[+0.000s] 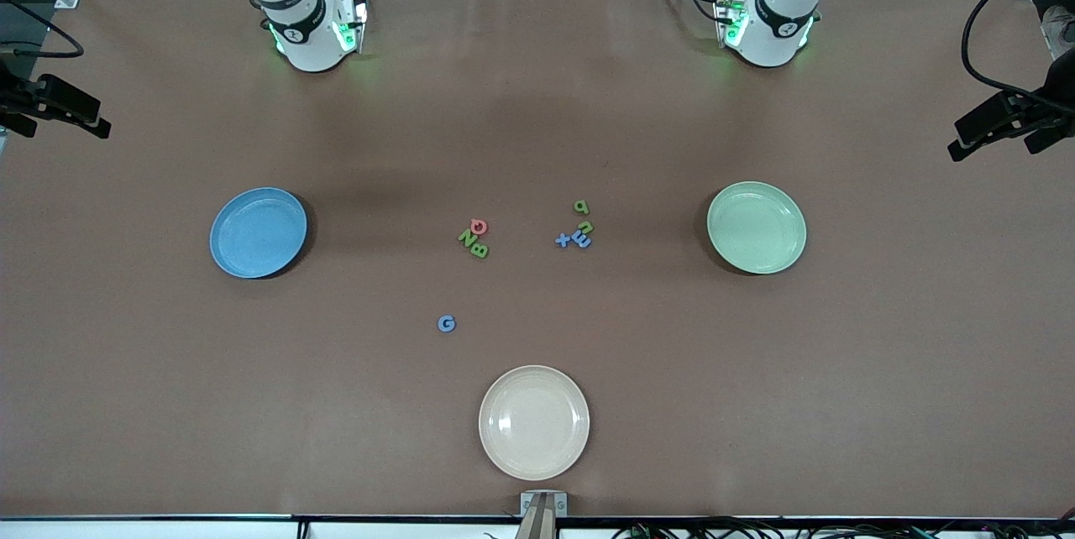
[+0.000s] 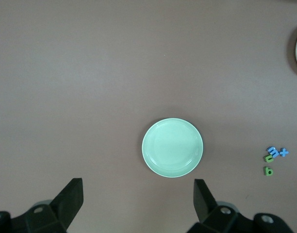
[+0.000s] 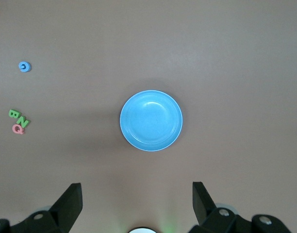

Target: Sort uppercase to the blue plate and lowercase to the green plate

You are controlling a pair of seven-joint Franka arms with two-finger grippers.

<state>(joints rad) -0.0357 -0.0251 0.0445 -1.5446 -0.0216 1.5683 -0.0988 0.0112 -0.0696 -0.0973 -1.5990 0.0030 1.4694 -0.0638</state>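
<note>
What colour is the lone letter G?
Blue; the letter G shows best in the front view.

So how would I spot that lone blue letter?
Start at the cream plate nearest the front camera. Slightly farther away, toward the blue plate, lies the blue G. It lies alone, while the other letters huddle in two clusters.

- The blue plate (image 1: 258, 232) sits on the counter (image 1: 537, 102) toward the right arm's end; the green plate (image 1: 757, 227) sits toward the left arm's end, level with it.
- Between them lie two clusters. The O/Q-like letter (image 1: 479, 226), N (image 1: 468, 238) and B (image 1: 479, 250) touch one another, on the blue plate's side.
- The p/d-like letter (image 1: 581, 206), n-like letter (image 1: 585, 227), m-like letter (image 1: 580, 241) and x piece (image 1: 562, 240) group on the green plate's side.
- The G (image 1: 447, 323) lies alone, nearer the front camera.
- The cream plate (image 1: 534, 422) lies nearest the camera, midway.
</note>
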